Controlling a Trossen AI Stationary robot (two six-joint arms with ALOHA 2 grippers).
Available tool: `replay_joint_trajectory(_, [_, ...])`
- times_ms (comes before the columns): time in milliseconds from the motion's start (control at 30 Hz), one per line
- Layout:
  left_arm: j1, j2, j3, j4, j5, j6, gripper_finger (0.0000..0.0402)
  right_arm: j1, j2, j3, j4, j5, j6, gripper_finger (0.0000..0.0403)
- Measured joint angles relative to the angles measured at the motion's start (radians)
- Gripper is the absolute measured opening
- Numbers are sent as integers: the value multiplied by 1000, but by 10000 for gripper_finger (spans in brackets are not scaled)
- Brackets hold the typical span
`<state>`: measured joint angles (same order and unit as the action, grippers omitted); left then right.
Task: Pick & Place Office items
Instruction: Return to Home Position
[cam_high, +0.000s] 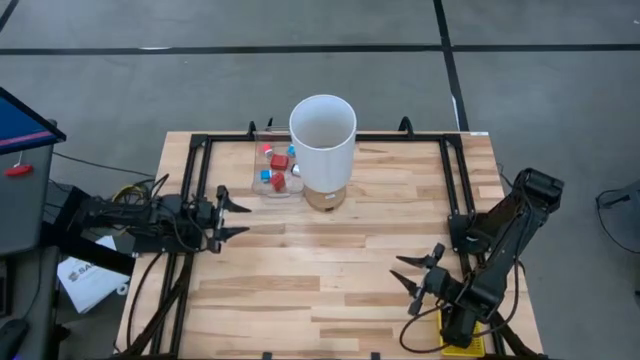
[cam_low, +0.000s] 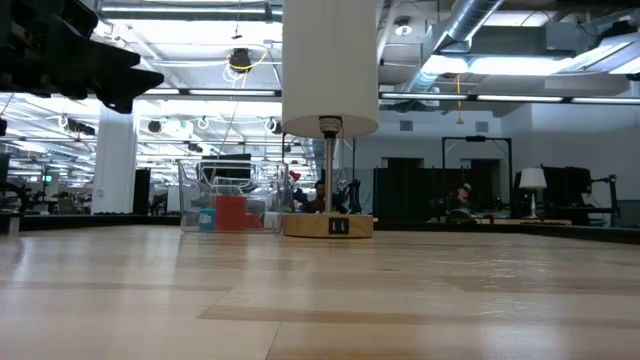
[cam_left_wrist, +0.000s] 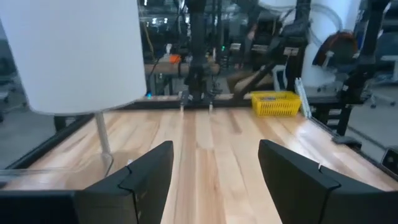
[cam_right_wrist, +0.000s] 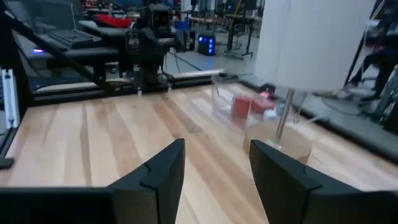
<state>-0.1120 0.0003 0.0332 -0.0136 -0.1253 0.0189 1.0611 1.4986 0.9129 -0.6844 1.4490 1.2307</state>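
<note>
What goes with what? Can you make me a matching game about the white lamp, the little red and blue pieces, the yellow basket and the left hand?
Things:
1. tall white cylindrical lamp shade
2. tiny red and blue blocky pieces
3. small yellow mesh basket
4. left hand

Places or states:
A. inside the clear plastic box
B. open, by the wooden table's left edge
C. under the right arm, at the table's right edge
D. above a round wooden base

Pairs: 1-D, 2-A, 3-C, 4-B.
</note>
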Motion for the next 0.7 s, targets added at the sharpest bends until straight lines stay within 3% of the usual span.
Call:
replay_joint_trajectory(267, [1, 16, -26, 57, -11, 10, 232, 35, 0, -70, 8, -9, 91, 173])
replay_joint_trajectory(500, [1, 91, -26, 86, -23, -131, 232, 37, -2, -80, -23, -19, 106, 173])
replay_joint_trajectory(700, [0, 145, -26, 103, -50, -135, 232, -1, -47, -80, 12, -170, 13, 173])
